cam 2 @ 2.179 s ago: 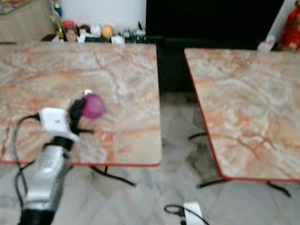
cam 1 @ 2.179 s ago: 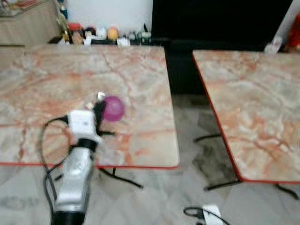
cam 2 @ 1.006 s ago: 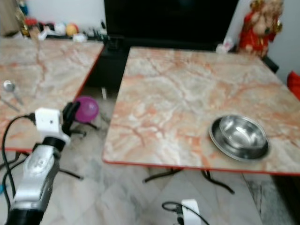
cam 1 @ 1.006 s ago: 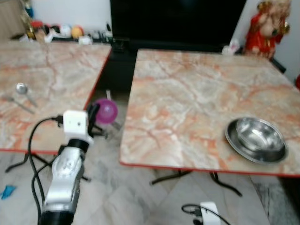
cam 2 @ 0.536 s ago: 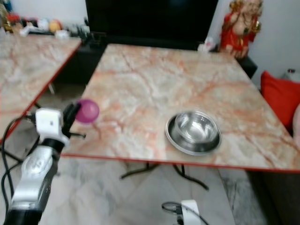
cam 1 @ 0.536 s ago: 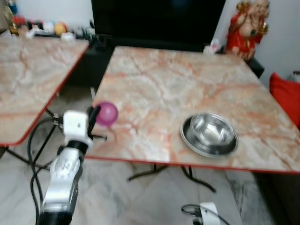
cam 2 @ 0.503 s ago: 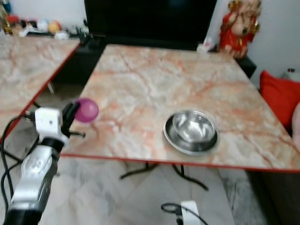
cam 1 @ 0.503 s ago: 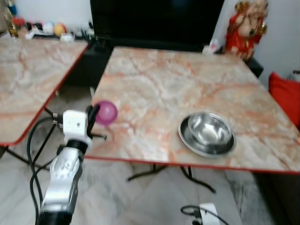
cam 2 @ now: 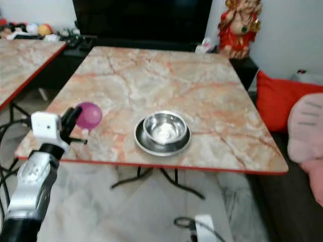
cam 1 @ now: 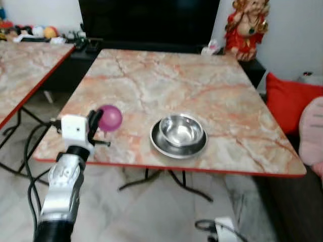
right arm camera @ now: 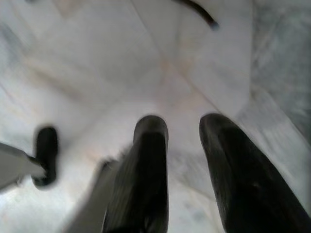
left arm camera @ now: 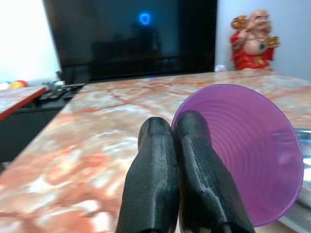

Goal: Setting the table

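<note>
My left gripper point(cam 1: 95, 122) is shut on the rim of a purple plastic cup point(cam 1: 109, 118), held over the near left part of a marble table point(cam 1: 166, 80). The cup lies on its side in the grip, its mouth point(left arm camera: 250, 162) facing the wrist camera beside the two closed fingers point(left arm camera: 155, 184). A steel bowl point(cam 1: 181, 130) sits on a steel plate point(cam 1: 162, 147) near the table's front edge, to the right of the cup. My right gripper point(right arm camera: 183, 141) hangs open over the pale floor.
A second marble table point(cam 1: 22, 70) stands to the left across a narrow gap. A red figurine point(cam 1: 246, 27) and a dark TV point(cam 1: 146, 20) are behind the table. Red and pink cushions point(cam 1: 303, 116) lie on the right. A white part and cable point(cam 1: 219, 228) are on my right gripper.
The camera has swung right and moved slightly back, so the table with the bowl now sits in front. The left gripper still holds the purple cup, now over that table's near left part.
</note>
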Tool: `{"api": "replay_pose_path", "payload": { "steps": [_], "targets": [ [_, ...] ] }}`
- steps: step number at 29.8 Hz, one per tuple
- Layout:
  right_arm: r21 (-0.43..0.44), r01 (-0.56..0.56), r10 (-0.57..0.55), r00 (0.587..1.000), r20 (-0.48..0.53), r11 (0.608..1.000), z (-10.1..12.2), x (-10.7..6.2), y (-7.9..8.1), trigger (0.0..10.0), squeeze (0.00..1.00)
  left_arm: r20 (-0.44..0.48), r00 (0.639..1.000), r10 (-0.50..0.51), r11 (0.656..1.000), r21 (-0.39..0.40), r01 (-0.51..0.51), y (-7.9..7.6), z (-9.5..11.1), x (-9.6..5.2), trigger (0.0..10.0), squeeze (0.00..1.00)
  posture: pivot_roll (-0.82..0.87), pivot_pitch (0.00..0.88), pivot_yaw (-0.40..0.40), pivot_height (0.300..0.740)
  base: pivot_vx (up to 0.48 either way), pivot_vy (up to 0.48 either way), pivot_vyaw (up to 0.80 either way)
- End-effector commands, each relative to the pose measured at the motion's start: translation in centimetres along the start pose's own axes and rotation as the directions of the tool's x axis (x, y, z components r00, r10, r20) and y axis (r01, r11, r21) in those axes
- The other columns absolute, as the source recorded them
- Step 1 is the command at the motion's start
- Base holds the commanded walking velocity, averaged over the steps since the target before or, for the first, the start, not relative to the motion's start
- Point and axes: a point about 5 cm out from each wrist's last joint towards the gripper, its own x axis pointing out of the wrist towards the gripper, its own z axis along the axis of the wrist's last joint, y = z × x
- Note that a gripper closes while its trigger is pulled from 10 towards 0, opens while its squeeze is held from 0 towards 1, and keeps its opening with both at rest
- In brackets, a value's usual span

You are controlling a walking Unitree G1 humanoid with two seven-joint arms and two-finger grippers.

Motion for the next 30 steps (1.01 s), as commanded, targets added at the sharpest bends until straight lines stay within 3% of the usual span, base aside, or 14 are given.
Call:
{"api": "replay_pose_path", "payload": {
  "steps": [1,9,24,30],
  "targets": [
    [0.000,-0.008,0.008,1.000,0.017,1.000,0.49,0.11,0.34,10.0,0.00,-0.004,1.000,-0.001,1.000,0.000,0.001,0.25,0.12,-0.08,10.0,0.00,0.13,0.000,-0.040,0.740,0.000,0.000,0.00],
    [0.001,-0.008,0.008,1.000,0.019,1.000,0.55,0.12,0.33,10.0,0.00,0.000,1.000,-0.006,1.000,-0.010,0.006,-0.07,0.09,-0.02,10.0,0.00,0.13,0.000,-0.041,0.740,0.000,-0.256,0.00],
    [0.004,-0.012,0.012,1.000,0.018,1.000,0.52,0.11,0.31,10.0,0.00,-0.020,0.999,0.039,0.988,-0.147,-0.041,0.64,0.26,0.55,10.0,0.00,0.13,0.000,-0.043,0.740,0.000,0.000,0.00],
    [0.000,-0.015,0.015,1.000,0.022,1.000,0.58,0.11,0.31,10.0,0.00,-0.039,0.998,0.044,0.989,-0.139,-0.050,0.82,0.20,0.67,10.0,0.00,0.13,0.000,-0.044,0.740,0.000,0.000,0.00]
  ]
}}
